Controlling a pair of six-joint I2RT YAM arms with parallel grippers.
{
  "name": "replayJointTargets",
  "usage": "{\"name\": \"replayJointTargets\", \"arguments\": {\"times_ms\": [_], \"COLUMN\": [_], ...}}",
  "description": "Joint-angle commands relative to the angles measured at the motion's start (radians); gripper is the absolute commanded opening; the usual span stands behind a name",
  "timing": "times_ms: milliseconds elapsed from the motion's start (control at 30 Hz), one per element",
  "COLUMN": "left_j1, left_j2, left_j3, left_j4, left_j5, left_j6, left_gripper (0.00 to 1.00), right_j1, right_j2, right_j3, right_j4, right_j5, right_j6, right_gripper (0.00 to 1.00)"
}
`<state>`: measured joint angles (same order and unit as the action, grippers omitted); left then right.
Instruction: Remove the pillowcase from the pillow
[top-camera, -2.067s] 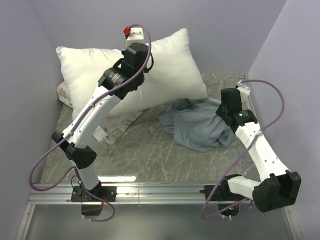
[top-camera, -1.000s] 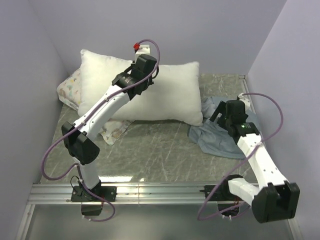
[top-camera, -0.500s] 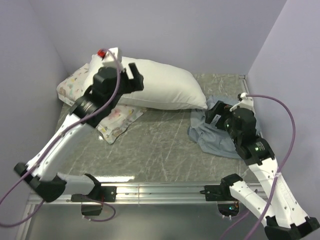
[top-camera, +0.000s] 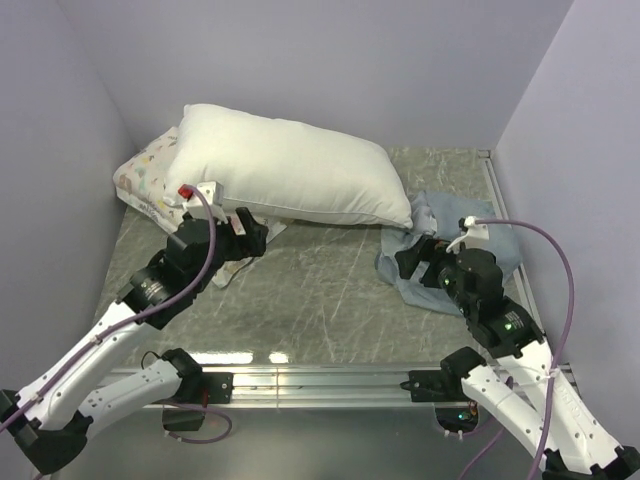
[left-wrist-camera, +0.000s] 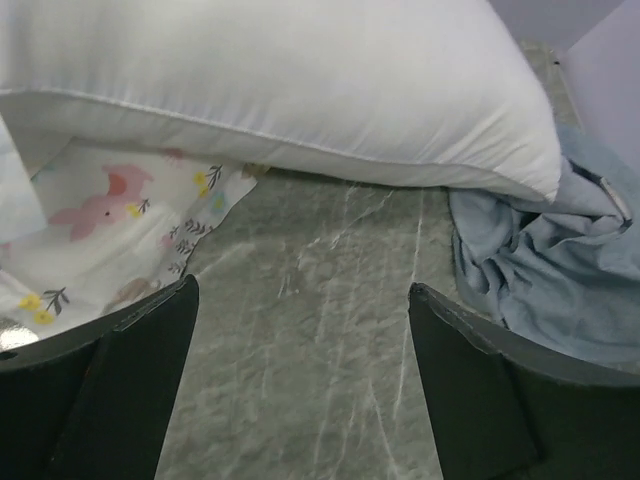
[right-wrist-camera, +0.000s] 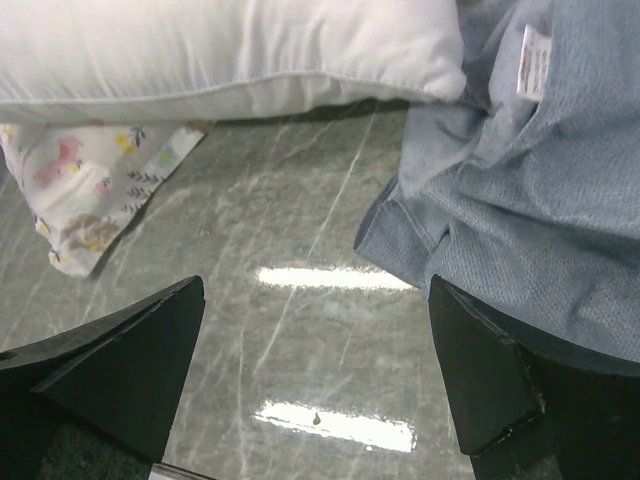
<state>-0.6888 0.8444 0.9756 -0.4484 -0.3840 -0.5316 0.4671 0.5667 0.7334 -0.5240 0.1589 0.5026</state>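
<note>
The left arm has pulled back from the pillow (top-camera: 290, 170), which it held lifted moments ago. The plain white pillow now lies along the back of the table (top-camera: 320, 300), bare and wholly outside the pillowcase (top-camera: 500, 245). The right arm has also drawn back toward the near edge.

The overhead view shows the pillow's left end resting on the floral-print cover (top-camera: 140, 175) in the far-left corner. The left wrist view shows a corner of that cover (left-wrist-camera: 110, 220) sticking out from under the pillow (left-wrist-camera: 270, 70). Only the right wrist view shows a white sewn-in label (right-wrist-camera: 537, 60) on the pillowcase (right-wrist-camera: 520, 200), which lies crumpled with its pale blue-grey side out.

The pillowcase sits at the right of the table, touching the pillow's right corner. The left gripper (top-camera: 250, 235) is spread wide and holds nothing, with the pillow just ahead of it. The right gripper (top-camera: 415, 258) is likewise released, hovering over the pillowcase's near edge. Its right finger (right-wrist-camera: 490, 380) is above the cloth.
</note>
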Motion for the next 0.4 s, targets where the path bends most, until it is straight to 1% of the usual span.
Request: {"name": "replayJointTargets", "arguments": {"times_ms": [0, 133, 233, 367], "left_j1": [-0.003, -0.003, -0.005, -0.003], "left_j2": [-0.057, -0.077, -0.09, -0.103], "left_j3": [-0.037, -0.063, -0.09, -0.115], "left_j4": [0.017, 0.007, 0.023, 0.045], "left_j5": [-0.024, -0.001, 0.017, 0.034], "left_j6": [-0.033, -0.053, -0.053, -0.053], "left_gripper": [0.91, 0.91, 0.91, 0.91], "right_j1": [0.021, 0.019, 0.019, 0.019], "right_j2": [-0.051, -0.041, -0.042, -0.057], "right_j3": [-0.057, -0.069, -0.066, -0.084], "right_j4": [0.05, 0.052, 0.039, 0.073], "right_j5": [0.013, 0.022, 0.062, 0.061], "right_j6": [0.014, 0.03, 0.045, 0.047], "right_gripper": [1.0, 1.0, 1.0, 1.0]}}
